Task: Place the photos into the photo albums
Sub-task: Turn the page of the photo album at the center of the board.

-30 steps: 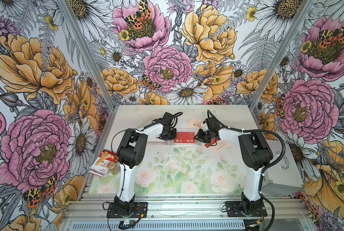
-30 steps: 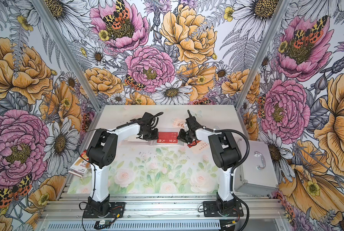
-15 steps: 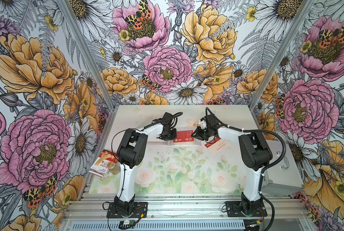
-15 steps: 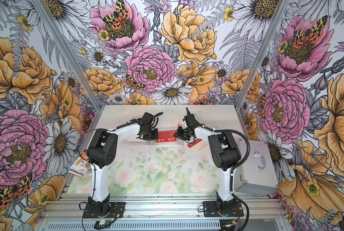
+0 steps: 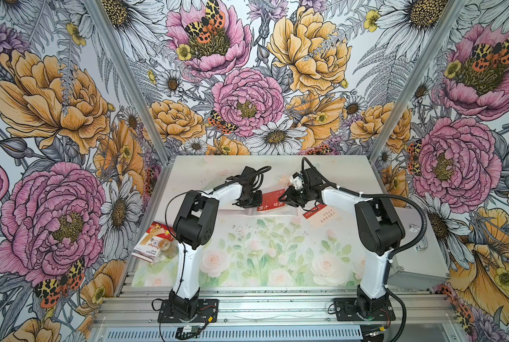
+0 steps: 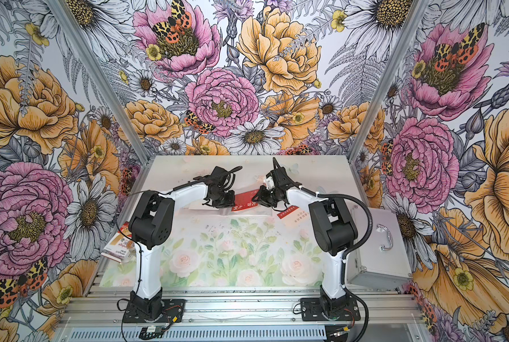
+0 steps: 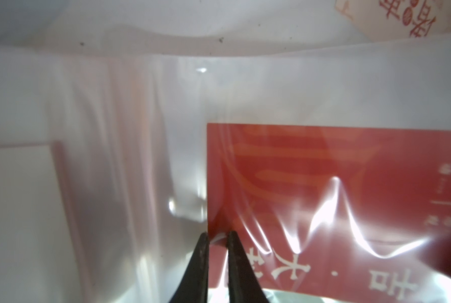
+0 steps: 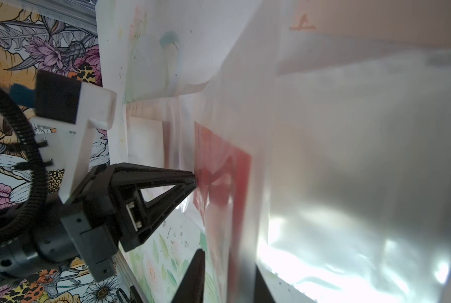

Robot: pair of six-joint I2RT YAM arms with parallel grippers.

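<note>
Both arms reached over the far half of the desk (image 5: pixel 247 254), with the grippers facing each other across the red card (image 5: pixel 269 199) (image 6: pixel 245 201).

The red card (image 7: pixel 337 183) sat in the open photo album (image 7: pixel 129 136) under a wrinkled clear sleeve page. Glare streaked over its white characters.

The left gripper (image 5: pixel 257 201) (image 7: pixel 217 236) had its fingers pressed almost together on a corner of the red card, at the end toward the left arm. In the right wrist view its tip touched that same card edge.

The right gripper (image 5: pixel 287 199) (image 8: pixel 228 258) was at the opposite end of the red card. Its fingers were partly spread, with an upright album sheet and the card's edge between them. Couldn't tell if it actually clamped anything.

A cream card (image 5: pixel 324 215) (image 6: pixel 296 217) lay just beside the red card on the right arm's side, partly under that arm.

The bandage box (image 5: pixel 151 244) was well apart from the red card, at the desk edge past the left arm's elbow. The silver case (image 5: pixel 416 245) (image 6: pixel 377 237) was well apart from the red card the other way, beyond the right arm.
</note>
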